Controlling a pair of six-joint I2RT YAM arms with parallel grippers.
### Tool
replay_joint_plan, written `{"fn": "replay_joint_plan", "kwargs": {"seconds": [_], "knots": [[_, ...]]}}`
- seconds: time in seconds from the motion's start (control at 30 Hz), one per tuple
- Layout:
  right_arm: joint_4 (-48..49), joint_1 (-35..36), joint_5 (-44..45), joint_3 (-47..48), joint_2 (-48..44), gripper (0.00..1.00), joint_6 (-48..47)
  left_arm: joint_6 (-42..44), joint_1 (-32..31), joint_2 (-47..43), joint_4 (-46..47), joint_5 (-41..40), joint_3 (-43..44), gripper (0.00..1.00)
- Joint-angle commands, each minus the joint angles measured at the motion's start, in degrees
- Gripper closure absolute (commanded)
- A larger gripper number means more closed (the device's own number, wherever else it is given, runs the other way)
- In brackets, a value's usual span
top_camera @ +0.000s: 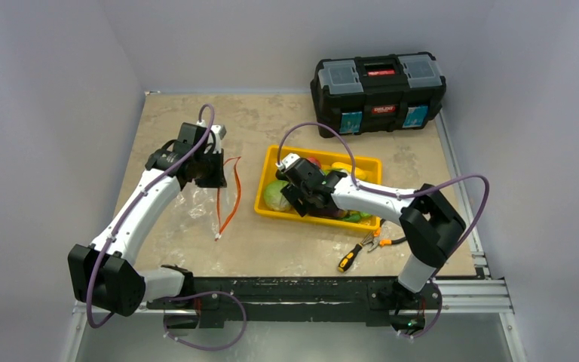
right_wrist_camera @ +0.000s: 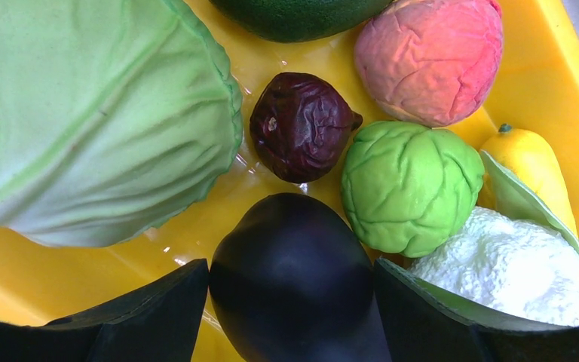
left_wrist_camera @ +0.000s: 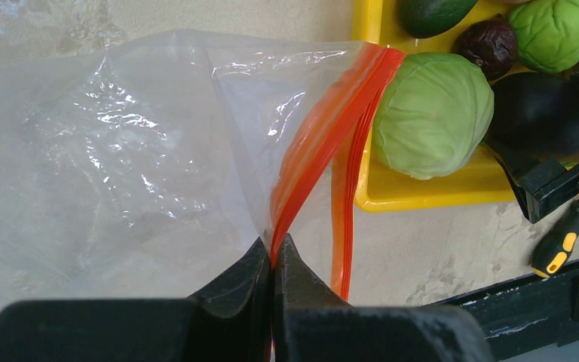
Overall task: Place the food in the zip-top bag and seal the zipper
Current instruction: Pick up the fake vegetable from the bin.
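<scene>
So the yellow rectangular plastic tray [top_camera: 265,202] holds all the food on show. The right wrist view has the best look inside: a big pale green toy cabbage [right_wrist_camera: 98,121], a wrinkly dark maroon piece [right_wrist_camera: 301,124], a small bright green cabbage [right_wrist_camera: 411,188], a pink-red crinkled ball [right_wrist_camera: 430,60], a yellow piece [right_wrist_camera: 531,166], a white cauliflower with a green leaf [right_wrist_camera: 513,271] and a dark green piece [right_wrist_camera: 301,15] cut off at the top edge. The right gripper [right_wrist_camera: 290,302] is down in the tray with a finger pressed to each side of the glossy dark purple eggplant [right_wrist_camera: 294,256], so it's gripping it.

The crinkly clear plastic zip-top bag [left_wrist_camera: 121,151] is held up over the beige tabletop [top_camera: 196,121] just left of the tray, mouth toward it. The left gripper [left_wrist_camera: 274,260] is pinched tight on one side of the thin red-orange zipper strip [left_wrist_camera: 324,136]. The other side of the strip hangs apart from it, and the left wrist and top views both show that split clearly.

From the top view the right arm hides most of the food. That view is the only one showing the black plastic toolbox [top_camera: 377,90] at the far right, plus the orange-handled pliers [top_camera: 373,241] next to the yellow-and-black screwdriver [top_camera: 349,258] near the tray's front.
</scene>
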Motion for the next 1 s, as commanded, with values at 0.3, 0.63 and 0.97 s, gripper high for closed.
{"fn": "replay_joint_plan", "kwargs": {"seconds": [0.3, 0.63, 0.97], "knots": [[2.4, 0.2, 2.4, -0.4, 0.1, 0.42, -1.5, 0.9, 0.2, -0.5, 1.9, 1.2, -0.2, 1.0], [8.5, 0.9, 3.2, -0.1, -8.7, 0.93, -1.3, 0.9, 0.2, -0.3, 2.0, 1.3, -0.2, 1.0], [26.8, 0.6, 6.6, -4.6, -21.3, 1.0, 13.6, 0.7, 0.2, -0.4, 2.2, 1.7, -0.4, 1.0]]}}
